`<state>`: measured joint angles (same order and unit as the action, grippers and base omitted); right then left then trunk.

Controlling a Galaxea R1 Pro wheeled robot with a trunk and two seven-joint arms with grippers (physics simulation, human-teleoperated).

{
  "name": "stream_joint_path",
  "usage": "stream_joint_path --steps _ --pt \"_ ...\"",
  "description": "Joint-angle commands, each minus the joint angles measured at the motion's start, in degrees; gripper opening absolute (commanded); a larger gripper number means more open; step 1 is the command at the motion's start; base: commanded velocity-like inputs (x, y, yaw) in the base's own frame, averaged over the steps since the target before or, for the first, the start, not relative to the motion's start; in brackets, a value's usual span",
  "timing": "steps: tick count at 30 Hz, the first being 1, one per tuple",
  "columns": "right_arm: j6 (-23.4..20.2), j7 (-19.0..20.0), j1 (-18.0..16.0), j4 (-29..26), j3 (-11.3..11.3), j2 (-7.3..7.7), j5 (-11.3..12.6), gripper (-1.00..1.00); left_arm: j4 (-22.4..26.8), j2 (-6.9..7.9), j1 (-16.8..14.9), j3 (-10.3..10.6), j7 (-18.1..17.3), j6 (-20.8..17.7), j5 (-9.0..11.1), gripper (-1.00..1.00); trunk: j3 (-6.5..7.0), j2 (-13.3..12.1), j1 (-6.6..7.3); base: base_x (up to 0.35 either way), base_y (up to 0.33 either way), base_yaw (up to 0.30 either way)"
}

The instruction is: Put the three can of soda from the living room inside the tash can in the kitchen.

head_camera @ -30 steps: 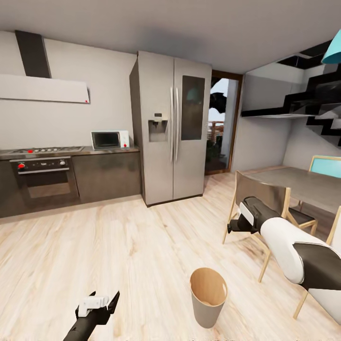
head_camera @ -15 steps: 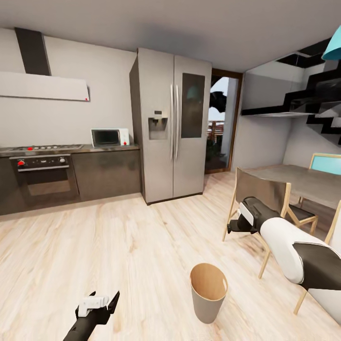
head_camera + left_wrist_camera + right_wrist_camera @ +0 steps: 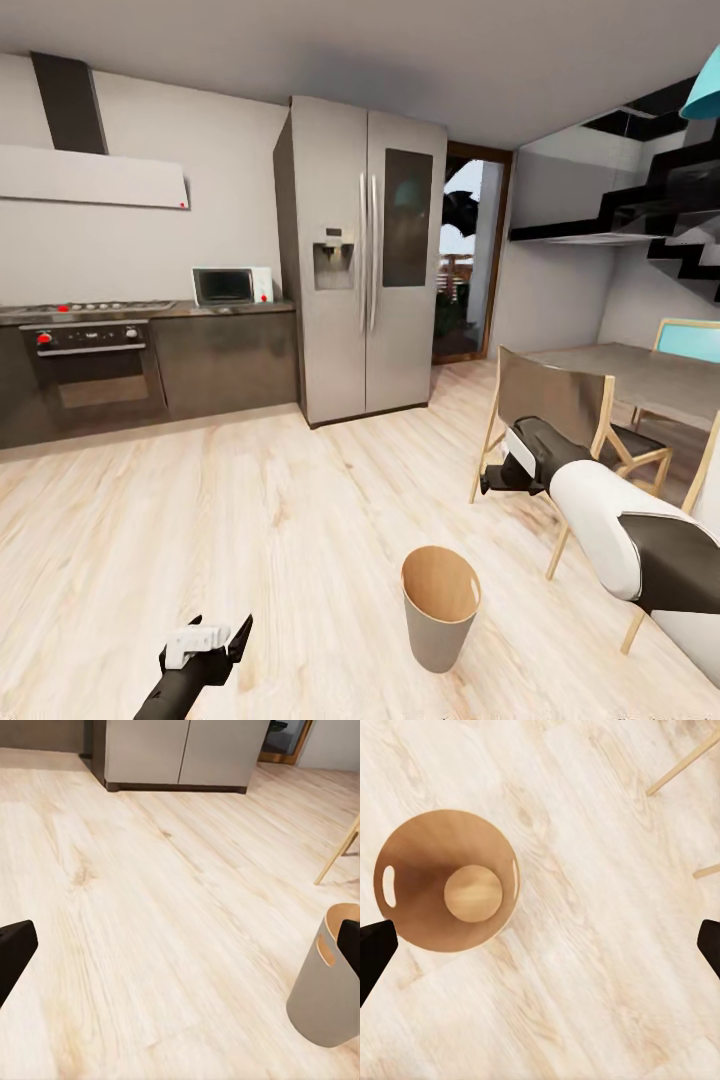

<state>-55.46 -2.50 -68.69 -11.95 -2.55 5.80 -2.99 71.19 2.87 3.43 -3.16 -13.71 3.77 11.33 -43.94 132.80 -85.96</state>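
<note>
The tash can [image 3: 440, 606] stands upright on the kitchen's wood floor, pale grey outside, brown and empty inside. My right gripper [image 3: 492, 482] hangs open above the floor, up and to the right of it. The right wrist view looks straight down into the tash can [image 3: 446, 881], which lies off to one side of the open right gripper [image 3: 540, 949]. My left gripper [image 3: 205, 645] is low at the left, open and empty. Its wrist view shows the tash can [image 3: 324, 999] beside one of the left gripper's [image 3: 180, 949] fingertips [image 3: 349, 945]. The cans of soda are out of view.
A steel fridge [image 3: 365, 260] stands ahead, with dark cabinets, an oven [image 3: 95, 375] and a microwave [image 3: 232, 287] to its left. At the right a wooden chair [image 3: 560, 405] and a dining table [image 3: 640, 372] stand close to my right arm. A doorway [image 3: 465, 270] opens beyond.
The whole picture has slid up a little, so the camera has moved. Both arms keep the same pose in the view and both grippers stay open.
</note>
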Motion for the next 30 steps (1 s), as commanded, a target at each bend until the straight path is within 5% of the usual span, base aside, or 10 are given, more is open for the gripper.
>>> stream_joint_path --steps 1,26,30 --pt "0.00 0.01 0.01 0.00 0.00 0.00 0.00 1.00 0.00 -0.01 0.00 0.00 0.00 0.00 0.00 1.00 -0.18 0.42 -0.23 0.000 0.000 0.000" --pt "1.05 0.12 0.05 0.15 -0.03 0.36 0.08 1.00 1.40 0.20 0.07 0.00 0.00 -0.30 0.00 1.00 -4.67 10.44 -5.72 0.000 0.000 0.000" --pt "1.09 0.13 0.05 0.81 -0.01 0.35 0.08 1.00 1.35 0.20 0.05 0.00 0.00 -0.33 0.00 1.00 -5.56 10.50 -5.82 0.000 0.000 0.000"
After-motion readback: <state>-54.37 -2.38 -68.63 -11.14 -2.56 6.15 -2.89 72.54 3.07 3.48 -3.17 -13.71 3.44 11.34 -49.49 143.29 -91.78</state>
